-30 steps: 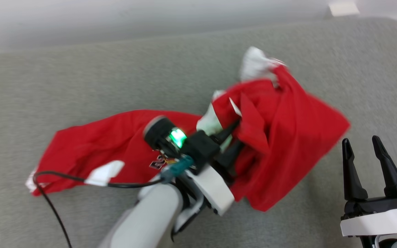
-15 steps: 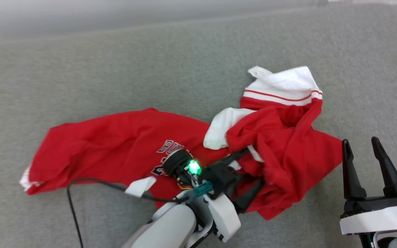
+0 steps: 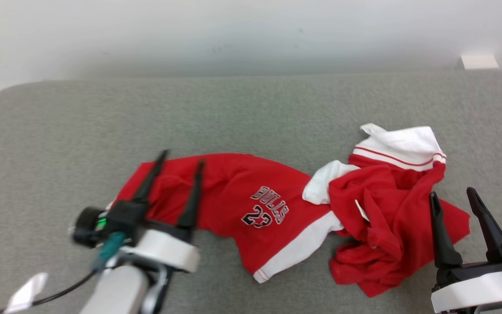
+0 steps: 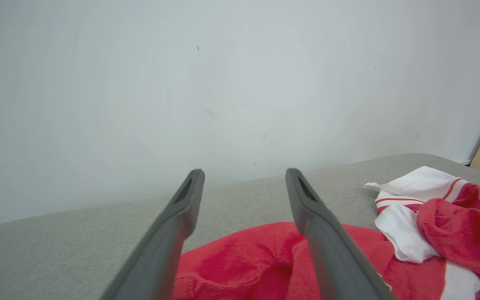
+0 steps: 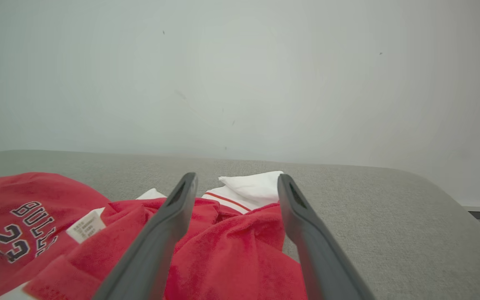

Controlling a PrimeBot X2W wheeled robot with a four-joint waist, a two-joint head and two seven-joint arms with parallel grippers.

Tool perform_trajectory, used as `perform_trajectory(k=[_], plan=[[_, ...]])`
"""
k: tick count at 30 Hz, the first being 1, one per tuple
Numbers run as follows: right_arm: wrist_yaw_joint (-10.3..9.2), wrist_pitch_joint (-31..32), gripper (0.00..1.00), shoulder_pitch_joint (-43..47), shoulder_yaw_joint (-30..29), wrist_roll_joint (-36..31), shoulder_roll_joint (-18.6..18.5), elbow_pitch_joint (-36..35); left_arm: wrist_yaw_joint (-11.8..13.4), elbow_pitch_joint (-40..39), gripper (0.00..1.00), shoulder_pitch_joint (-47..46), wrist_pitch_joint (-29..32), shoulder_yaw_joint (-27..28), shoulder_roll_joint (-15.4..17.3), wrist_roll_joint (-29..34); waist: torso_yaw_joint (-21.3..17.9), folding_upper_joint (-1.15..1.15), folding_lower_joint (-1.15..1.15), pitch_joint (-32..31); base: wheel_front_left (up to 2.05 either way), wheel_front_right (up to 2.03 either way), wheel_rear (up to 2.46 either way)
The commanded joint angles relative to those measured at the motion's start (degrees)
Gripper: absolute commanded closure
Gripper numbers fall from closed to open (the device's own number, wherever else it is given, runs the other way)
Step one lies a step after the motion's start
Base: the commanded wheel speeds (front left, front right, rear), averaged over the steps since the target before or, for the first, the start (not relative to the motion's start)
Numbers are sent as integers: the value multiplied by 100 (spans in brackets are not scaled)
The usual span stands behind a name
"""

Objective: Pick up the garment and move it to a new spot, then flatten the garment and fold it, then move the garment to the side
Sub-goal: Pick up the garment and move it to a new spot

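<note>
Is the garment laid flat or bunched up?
Bunched up. The garment is heaped in folds on its right; only the printed left part lies roughly smooth.

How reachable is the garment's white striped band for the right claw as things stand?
Probably reachable. The right claw stands open at the near edge of the bunched red garment, and the white striped band lies uncovered beyond it, roughly straight ahead; only the cloth's own folds lie between.
</note>
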Motion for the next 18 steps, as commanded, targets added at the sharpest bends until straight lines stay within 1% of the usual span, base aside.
perform_trajectory(k=[1,4,6,8,13,18], plan=[[-12,49,0,77,-20,-19,-7,-65,87,-58,0,175,-36,140,104,-35,141,0,0,-141,0,0,0],[-12,181,0,174,-33,-43,-7,-168,251,-224,0,458,-33,551,268,-115,221,0,0,-250,0,0,0],[-12,261,0,255,-33,-50,-7,-234,312,-309,0,731,-32,769,348,-158,245,0,0,-333,0,0,0],[-12,323,0,327,-27,-49,-7,-293,319,-400,0,964,-33,900,416,-192,252,0,0,-412,0,0,0],[-12,453,0,541,-57,-13,-6,-449,269,-530,0,1415,-33,936,488,-194,250,0,0,-538,0,0,0],[-12,491,0,716,-72,151,-6,-561,229,-560,0,1602,-23,903,531,-247,212,0,0,-633,0,0,0]])
